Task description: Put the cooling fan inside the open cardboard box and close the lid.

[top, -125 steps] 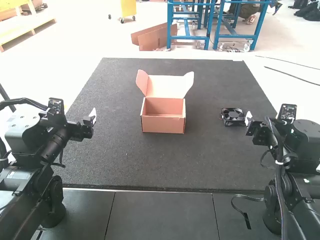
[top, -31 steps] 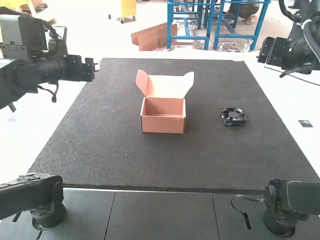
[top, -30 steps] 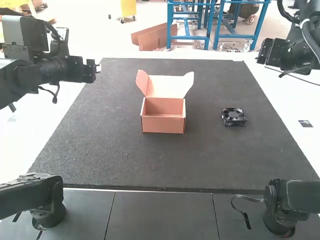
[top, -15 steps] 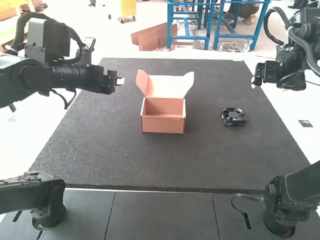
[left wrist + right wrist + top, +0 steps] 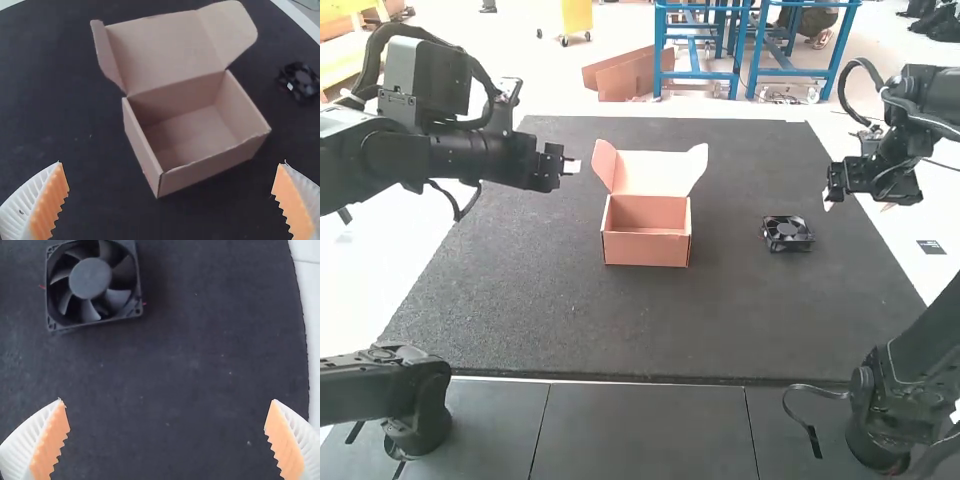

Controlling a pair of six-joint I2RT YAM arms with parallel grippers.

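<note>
High view gives you the black mat (image 5: 520, 290) covering the table, with the 2 arms raised over it. The left arm (image 5: 420, 150) is stretched out level above the mat's far left part, and the right arm (image 5: 900, 130) is bent down over its far right edge. The cardboard box (image 5: 647, 230) stands upright near the mat's middle, its lid (image 5: 655, 170) tipped back with 2 ear flaps standing out. The cooling fan (image 5: 787, 234) lies flat on the mat to the right of the box, well apart from it, with what may be a thin red lead at its side. Your left gripper (image 5: 564, 167) hangs just left of the lid, fingers (image 5: 47, 202) spread wide and holding nothing. Your right gripper (image 5: 830, 188) hovers just beyond and right of the fan, not touching it, fingers (image 5: 42, 440) likewise spread wide with nothing held.
</note>
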